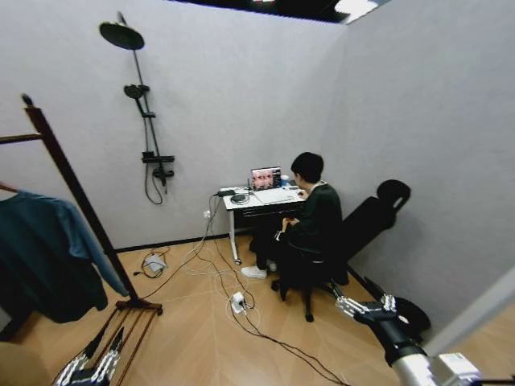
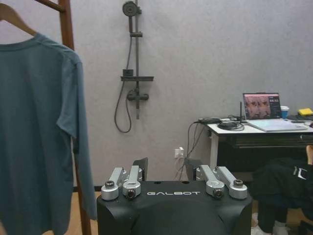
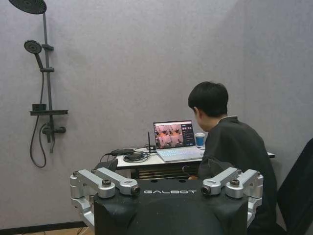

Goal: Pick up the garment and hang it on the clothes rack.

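The dark teal long-sleeved garment (image 1: 44, 249) is seen hanging on a light wooden hanger (image 2: 14, 17) from the clothes rack (image 1: 72, 185), at the left edge of the head view. The rack's dark reddish-brown post is topped by a knob, and its slatted base rests on the wood floor (image 1: 201, 330). In the left wrist view the top (image 2: 39, 132) hangs flat beside the post, one sleeve drooping down along it.

The left gripper (image 1: 90, 368) is held low at the bottom left of the head view, just in front of the rack's base and below the garment, touching neither. Its fingers (image 2: 122, 182) are spread apart, with nothing between them. The right gripper (image 1: 366, 305) is held out at the lower right, well apart from the rack, and its fingers (image 3: 105, 183) are likewise parted and empty.

A shower fixture (image 1: 143, 104) is mounted on the grey wall (image 1: 241, 96) behind.
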Available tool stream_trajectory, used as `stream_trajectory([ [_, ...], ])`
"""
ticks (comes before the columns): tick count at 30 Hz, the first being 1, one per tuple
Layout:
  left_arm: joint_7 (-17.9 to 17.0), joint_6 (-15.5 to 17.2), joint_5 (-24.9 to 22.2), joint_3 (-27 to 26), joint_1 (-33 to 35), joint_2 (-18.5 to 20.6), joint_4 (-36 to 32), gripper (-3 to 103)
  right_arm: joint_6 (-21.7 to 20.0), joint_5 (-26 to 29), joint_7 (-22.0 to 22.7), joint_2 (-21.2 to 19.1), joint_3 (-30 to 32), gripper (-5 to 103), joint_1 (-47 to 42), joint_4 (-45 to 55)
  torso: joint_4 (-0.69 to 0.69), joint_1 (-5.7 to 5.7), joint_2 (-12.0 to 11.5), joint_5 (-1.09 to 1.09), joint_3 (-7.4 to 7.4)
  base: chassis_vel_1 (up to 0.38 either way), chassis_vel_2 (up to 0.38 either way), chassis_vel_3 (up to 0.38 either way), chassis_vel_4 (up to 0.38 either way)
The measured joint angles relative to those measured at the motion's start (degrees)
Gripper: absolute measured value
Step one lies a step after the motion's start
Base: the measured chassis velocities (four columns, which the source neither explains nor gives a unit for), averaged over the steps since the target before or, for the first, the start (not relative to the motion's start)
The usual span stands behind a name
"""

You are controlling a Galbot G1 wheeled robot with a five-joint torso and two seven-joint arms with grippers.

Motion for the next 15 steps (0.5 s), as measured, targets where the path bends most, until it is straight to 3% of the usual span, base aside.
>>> stream_trajectory([
  [8,0.0,0.0,0.0,0.0,0.0,0.0,0.0,46,0.0,0.0,0.0,0.0,0.0,100,0.0,0.0,0.06,-0.03,0.0,-0.01,-0.01,0.117,0.087,0.066,0.105],
  [15,0.0,0.0,0.0,0.0,0.0,0.0,0.0,46,0.0,0.0,0.0,0.0,0.0,100,0.0,0.0,0.00,-0.02,0.0,0.00,0.00,0.009,0.006,0.035,0.020],
])
